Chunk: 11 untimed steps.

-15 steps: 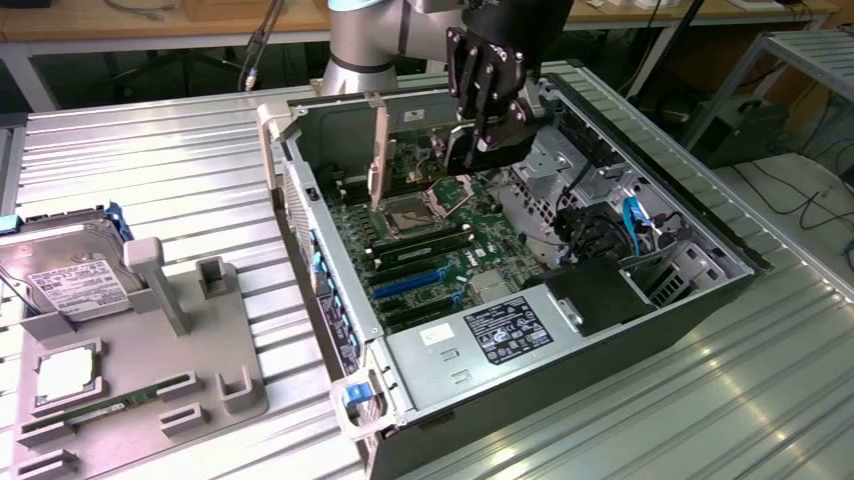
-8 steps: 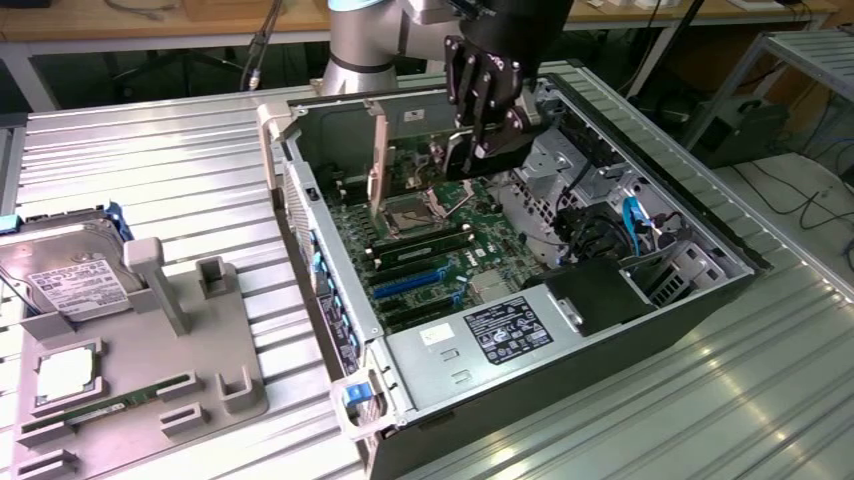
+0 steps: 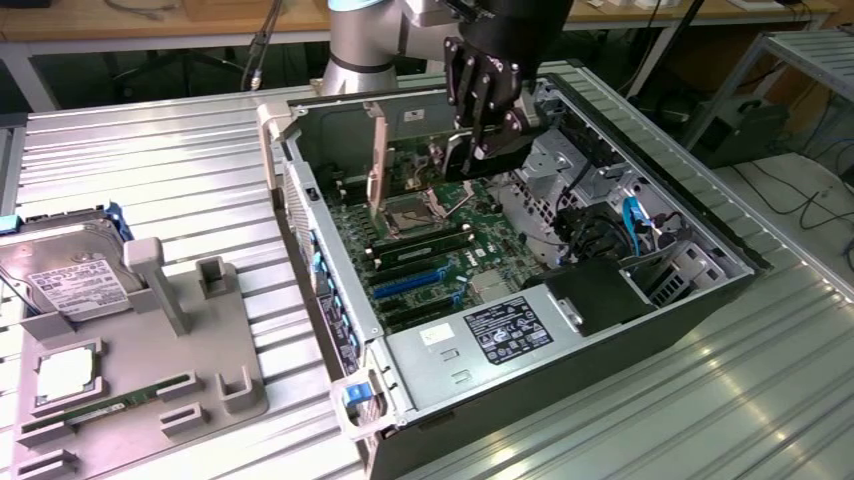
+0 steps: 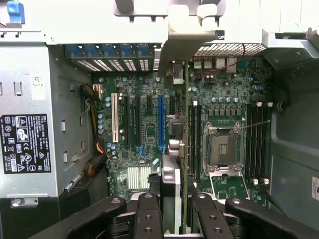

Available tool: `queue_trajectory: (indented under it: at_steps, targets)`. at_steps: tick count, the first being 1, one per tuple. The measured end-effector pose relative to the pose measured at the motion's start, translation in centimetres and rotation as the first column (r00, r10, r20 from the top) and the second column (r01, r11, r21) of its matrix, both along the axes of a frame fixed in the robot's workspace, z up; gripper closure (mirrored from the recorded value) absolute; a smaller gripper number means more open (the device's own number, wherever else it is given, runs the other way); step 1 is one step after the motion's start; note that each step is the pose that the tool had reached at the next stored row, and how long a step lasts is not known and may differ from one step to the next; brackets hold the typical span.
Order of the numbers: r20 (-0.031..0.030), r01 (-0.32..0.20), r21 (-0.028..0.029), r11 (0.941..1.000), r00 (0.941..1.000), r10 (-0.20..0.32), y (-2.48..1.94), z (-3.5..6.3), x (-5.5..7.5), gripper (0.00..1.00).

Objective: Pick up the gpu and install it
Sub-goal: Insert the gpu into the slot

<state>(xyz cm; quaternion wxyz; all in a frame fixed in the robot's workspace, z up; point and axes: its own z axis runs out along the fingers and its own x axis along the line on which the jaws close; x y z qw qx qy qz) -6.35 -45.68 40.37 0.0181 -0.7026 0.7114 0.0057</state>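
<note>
Setting: a ribbed metal table (image 3: 174, 150) carries an open computer case (image 3: 441, 375) lying on its side. Beside it, a grey fixture tray (image 3: 200, 350) holds a hard drive (image 3: 67, 275) and a RAM stick (image 3: 114, 405).
Gripper: the gripper (image 4: 175, 201) is clamped on the gpu (image 4: 171, 174), with one finger on each face of the card.
Gpu position: it stands on edge inside the case, above the motherboard (image 4: 144, 149) and apparently not seated. Its silver bracket points towards the case's rear wall.
Line-up: seen along the wrist, the card's edge runs between the blue slot (image 4: 161, 122) and the CPU socket (image 4: 222, 149), just beside the slot.
Risk, misalignment: if the edge connector comes down off the slot, it would press on the bare board.
Risk, bracket: the long end bracket could catch on the rear wall's openings and tilt the card in the grip.
Risk, socket: a sideways slip could strike the exposed CPU socket.
</note>
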Motion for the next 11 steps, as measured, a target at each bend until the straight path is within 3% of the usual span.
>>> queue_trajectory:
  at_steps: [11]
  targets:
    - [-0.0013, 0.004, 0.0, 1.0, 1.0, -0.004, 0.0, -0.38, -0.16, 0.71]
